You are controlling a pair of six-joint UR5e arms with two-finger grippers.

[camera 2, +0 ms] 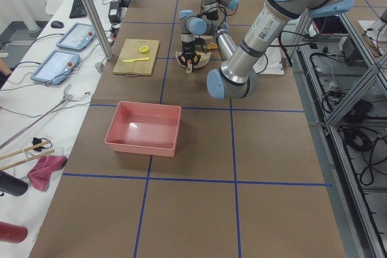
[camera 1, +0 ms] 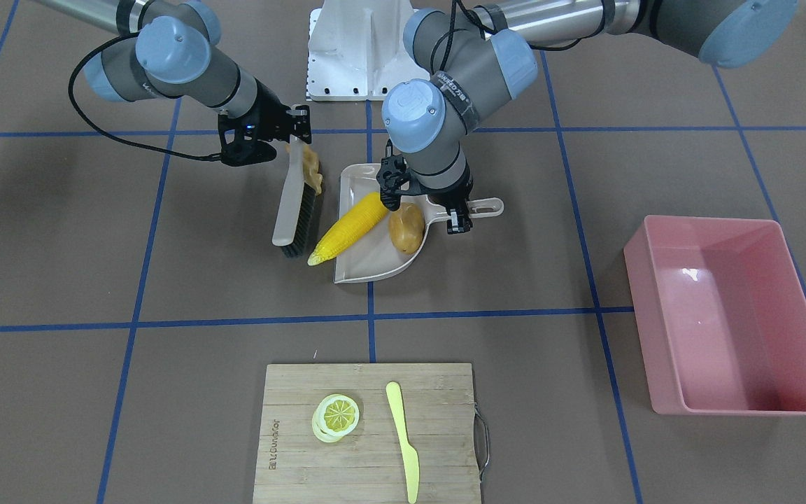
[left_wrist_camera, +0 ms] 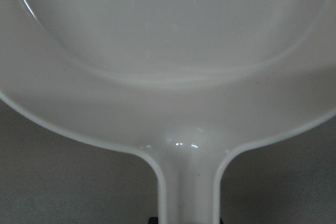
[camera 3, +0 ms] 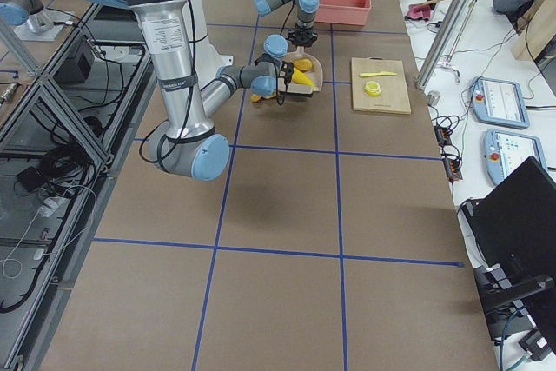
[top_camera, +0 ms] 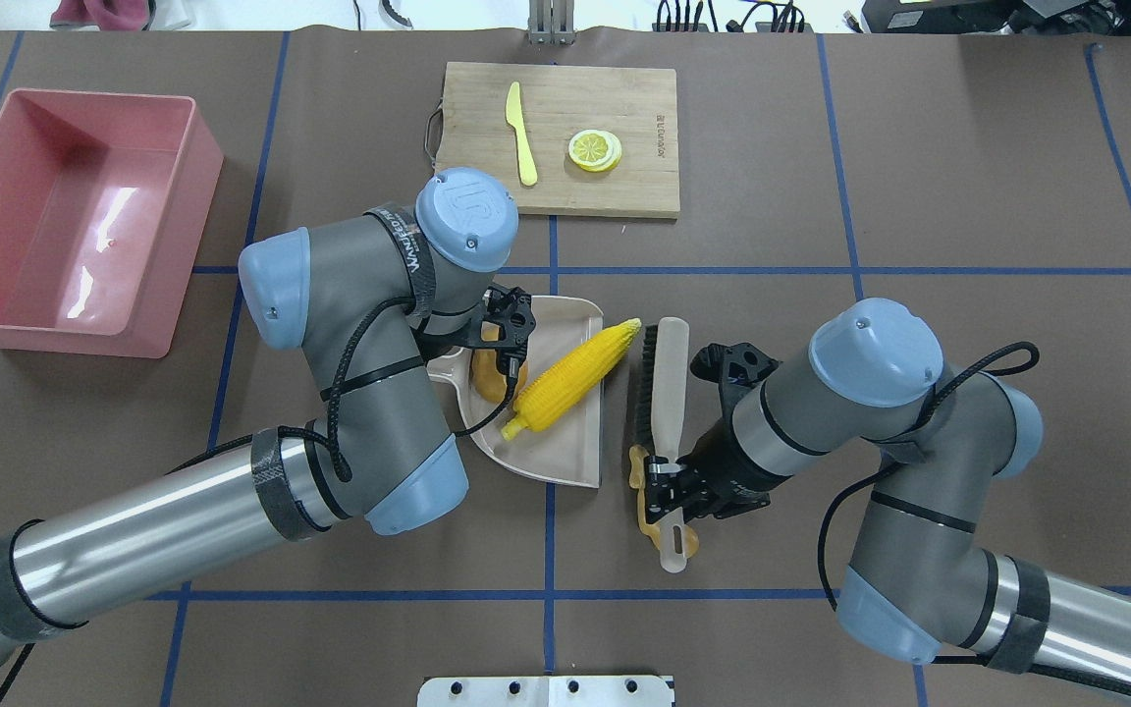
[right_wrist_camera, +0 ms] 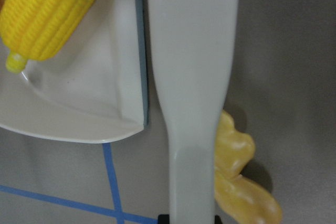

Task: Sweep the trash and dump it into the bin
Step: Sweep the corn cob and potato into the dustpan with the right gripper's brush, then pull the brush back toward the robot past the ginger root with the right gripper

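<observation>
A beige dustpan [camera 1: 368,269] lies mid-table with the yellow corn cob [camera 1: 350,227] and the brown-orange potato [camera 1: 406,227] in it. The corn's tip pokes out over the pan's open edge. My left gripper [camera 1: 448,210] is shut on the dustpan's handle [left_wrist_camera: 189,182]. My right gripper [top_camera: 669,481] is shut on the handle of a brush [top_camera: 669,383], whose dark bristles sit by the pan's open edge. The tan ginger root [right_wrist_camera: 236,171] lies on the table beside the brush handle, outside the pan. The pink bin [top_camera: 94,95] stands apart on my left side.
A wooden cutting board [camera 1: 438,399] on the far side of the table carries a lemon slice [camera 1: 336,414] and a yellow-green plastic knife [camera 1: 403,437]. Blue tape lines cross the brown tabletop. The robot's white base plate [camera 1: 361,49] is close behind the arms.
</observation>
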